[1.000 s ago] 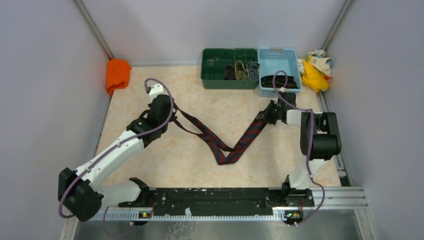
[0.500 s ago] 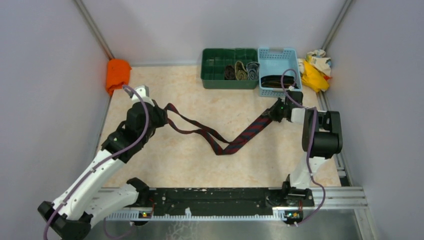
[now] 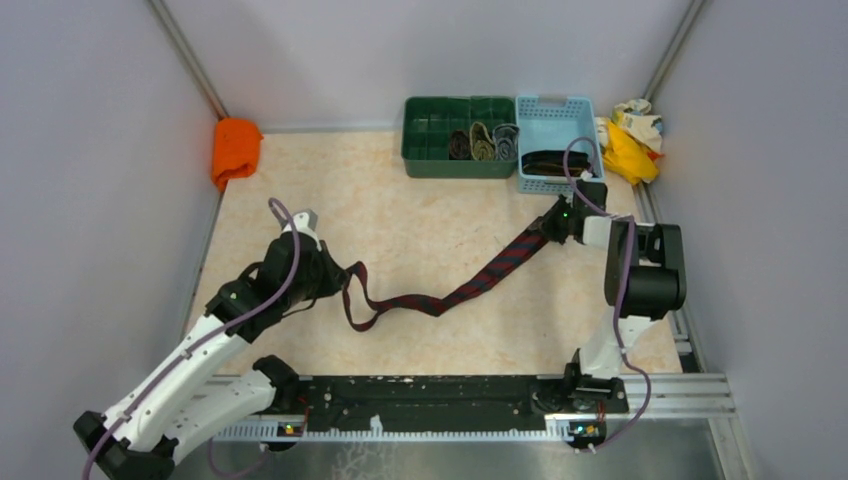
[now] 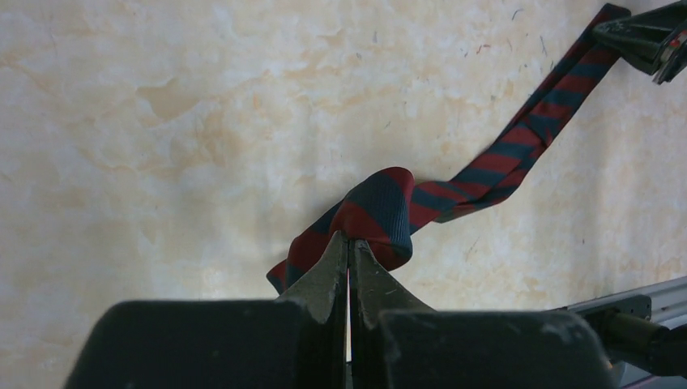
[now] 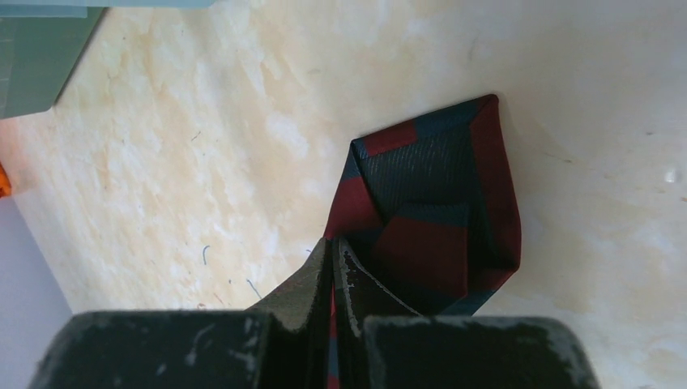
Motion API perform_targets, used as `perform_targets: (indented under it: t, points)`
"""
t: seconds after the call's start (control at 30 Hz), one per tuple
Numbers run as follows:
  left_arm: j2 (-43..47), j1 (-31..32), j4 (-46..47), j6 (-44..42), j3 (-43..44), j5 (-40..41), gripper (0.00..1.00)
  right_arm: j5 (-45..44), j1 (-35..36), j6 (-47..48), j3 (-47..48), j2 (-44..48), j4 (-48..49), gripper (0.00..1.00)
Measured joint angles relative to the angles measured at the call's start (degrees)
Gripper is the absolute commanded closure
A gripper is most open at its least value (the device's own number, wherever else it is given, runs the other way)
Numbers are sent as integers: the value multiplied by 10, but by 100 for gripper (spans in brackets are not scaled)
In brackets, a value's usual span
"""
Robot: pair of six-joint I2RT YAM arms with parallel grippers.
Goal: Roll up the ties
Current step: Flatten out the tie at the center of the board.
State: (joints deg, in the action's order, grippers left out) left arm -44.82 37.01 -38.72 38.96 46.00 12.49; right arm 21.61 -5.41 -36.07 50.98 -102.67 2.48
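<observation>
A dark red tie point(image 3: 440, 300) with navy bands lies stretched across the tabletop between my two grippers. My left gripper point(image 3: 340, 282) is shut on its left end, where the fabric loops back on itself point(image 4: 381, 212) just past the closed fingertips point(image 4: 334, 258). My right gripper point(image 3: 550, 228) is shut on the other end, whose folded pointed tip point(image 5: 437, 194) sticks out beyond the jaws. The left wrist view shows the right gripper point(image 4: 648, 36) at the tie's far end. Three rolled ties point(image 3: 482, 143) sit in the green tray point(image 3: 430, 135). Dark ties point(image 3: 555, 163) lie in the blue basket point(image 3: 557, 108).
An orange cloth point(image 3: 235, 150) lies at the back left corner. Yellow and cream rags point(image 3: 630, 135) are piled beside the basket at the back right. A black rail point(image 3: 450, 395) with the arm bases runs along the near edge. Walls close in both sides.
My left arm has swung toward the near edge, dragging its end of the tie along. The V-shaped sag has flattened into a shallower line. The right gripper shifted slightly back, then held.
</observation>
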Motion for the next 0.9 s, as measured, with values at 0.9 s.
perform_targets:
  t: [0.9]
  points:
    - [68, 9, -75, 17, -28, -106, 100, -128, 299, 90, 57, 148, -147, 100]
